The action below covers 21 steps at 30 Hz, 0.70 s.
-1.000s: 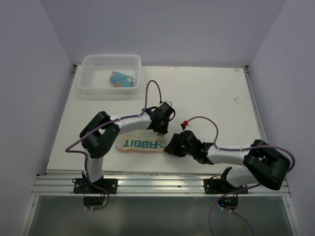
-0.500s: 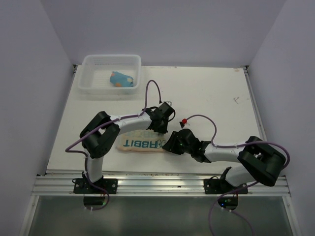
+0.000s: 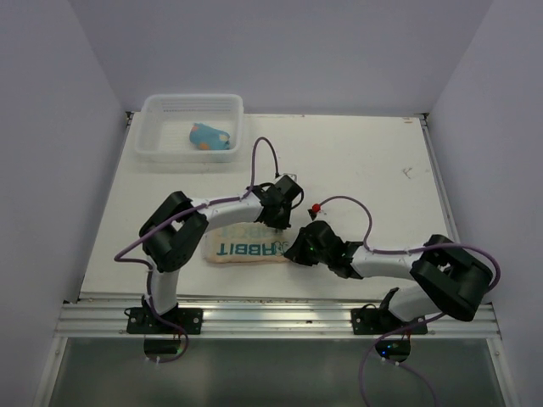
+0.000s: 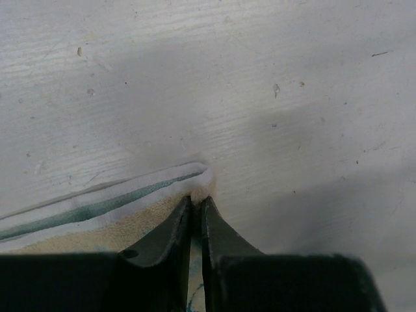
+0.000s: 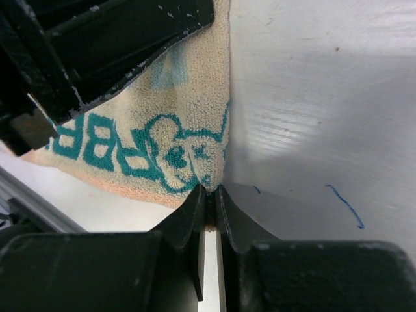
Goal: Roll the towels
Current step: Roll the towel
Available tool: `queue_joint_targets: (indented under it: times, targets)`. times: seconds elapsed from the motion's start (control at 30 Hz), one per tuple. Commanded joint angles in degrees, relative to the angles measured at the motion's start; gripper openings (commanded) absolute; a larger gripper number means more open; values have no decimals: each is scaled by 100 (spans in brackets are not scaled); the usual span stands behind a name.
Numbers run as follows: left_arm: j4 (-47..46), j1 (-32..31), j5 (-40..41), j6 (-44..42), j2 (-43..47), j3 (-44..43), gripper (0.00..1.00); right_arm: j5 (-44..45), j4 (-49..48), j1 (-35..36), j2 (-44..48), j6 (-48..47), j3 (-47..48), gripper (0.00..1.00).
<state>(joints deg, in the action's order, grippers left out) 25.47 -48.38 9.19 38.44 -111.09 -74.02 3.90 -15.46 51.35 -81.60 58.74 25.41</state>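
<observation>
The cream towel (image 3: 240, 247) with teal "RABBIT" lettering lies flat near the table's front, between the two arms. My left gripper (image 3: 273, 225) is shut on its far right corner; in the left wrist view the white hem (image 4: 104, 198) bunches at the gripper (image 4: 196, 198). My right gripper (image 3: 293, 252) is shut on the near right corner, where the towel's teal rabbit print (image 5: 175, 156) runs up to the gripper (image 5: 211, 190). The light blue towel (image 3: 210, 136) lies rolled in the white basket (image 3: 170, 153) at the back left.
The left arm's black body (image 5: 97, 45) hangs over the towel close to my right gripper. A small red part (image 3: 318, 209) with purple cable sits just behind the right wrist. Blue pen marks (image 5: 344, 203) dot the white table (image 3: 365, 170).
Both grippers have closed onto the cream towel's right corners. The right gripper slid slightly left to the towel's edge.
</observation>
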Motion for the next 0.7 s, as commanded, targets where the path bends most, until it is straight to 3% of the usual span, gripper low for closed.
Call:
queue_joint_targets:
  times: [0.0, 0.3, 0.53, 0.67]
  targets:
    - [28, 39, 30, 94, -115, -262, 11, 462, 1139, 15, 302, -599, 306, 3]
    - [-472, 180, -479, 234, 34, -298, 9, 1375, 2634, 260, 365, -1382, 1071, 0]
    - [-1588, 470, -1173, 542, 570, 378, 8, 2043, 3180, 665, 241, -1471, 1238, 0]
    - [-2090, 619, -1568, 665, 632, 555, 2, 2605, 3567, 1051, 84, -1480, 1563, 0]
